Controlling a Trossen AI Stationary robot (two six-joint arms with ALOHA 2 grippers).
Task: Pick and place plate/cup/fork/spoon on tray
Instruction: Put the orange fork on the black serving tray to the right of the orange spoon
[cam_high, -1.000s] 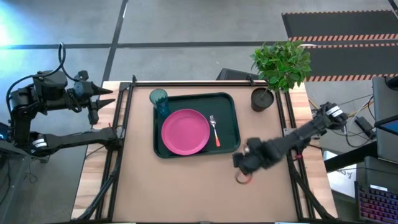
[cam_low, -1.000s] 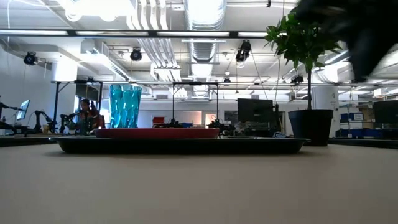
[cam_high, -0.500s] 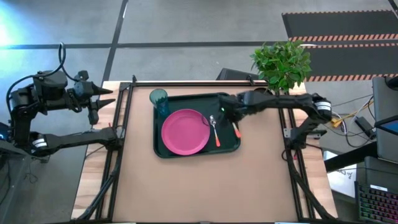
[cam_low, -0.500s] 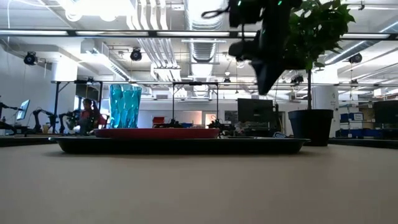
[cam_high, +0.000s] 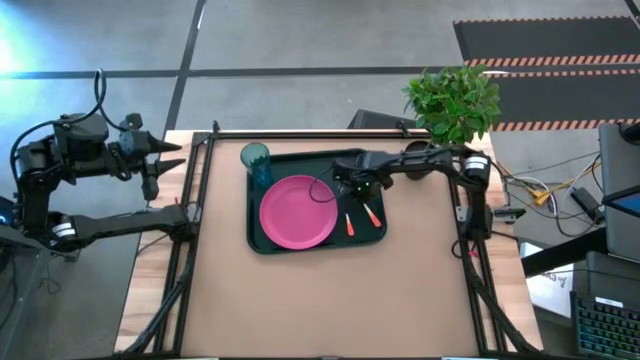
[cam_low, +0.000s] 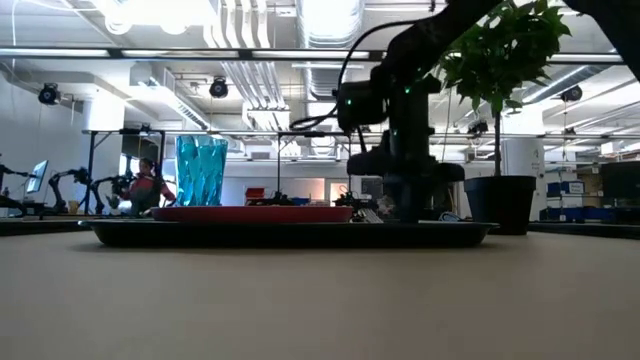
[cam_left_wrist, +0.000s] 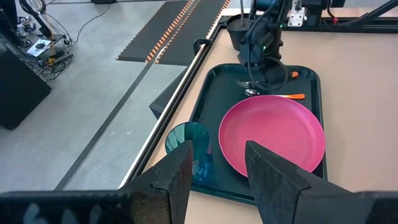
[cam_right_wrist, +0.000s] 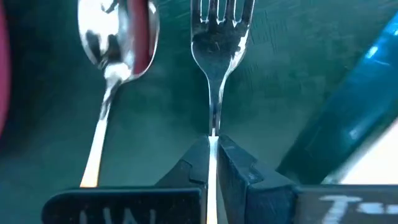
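Observation:
The dark green tray (cam_high: 300, 158) holds the pink plate (cam_high: 298, 211), with the teal cup (cam_high: 255, 160) at its far left corner. The spoon (cam_right_wrist: 115, 37) lies just right of the plate, its orange-red handle (cam_high: 349, 222) toward the near edge. My right gripper (cam_high: 357, 188) is low over the tray's right part. It is shut on the fork (cam_right_wrist: 214, 37), whose handle (cam_high: 372, 213) points toward the near edge. My left gripper (cam_left_wrist: 214, 168) is open and empty beyond the table's left edge. My right gripper pinches the upper end of the fork's handle, just behind the metal neck, between its two fingertips. The fingers point straight down, in line with the fork. The fork lies flat just above the tray floor, beside the spoon; whether it touches the floor I cannot tell.
A dark plant pot (cam_high: 420, 158) with a leafy plant (cam_high: 452, 100) stands just right of the tray's far right corner, under my right arm. Bare brown tabletop (cam_high: 320, 300) lies between the tray and the near edge.
My right gripper has moved from above the tabletop near the tray's near right corner, carrying the fork. It has gone toward the far edge and left over the tray, then come down beside the spoon. It has stayed shut on the fork.

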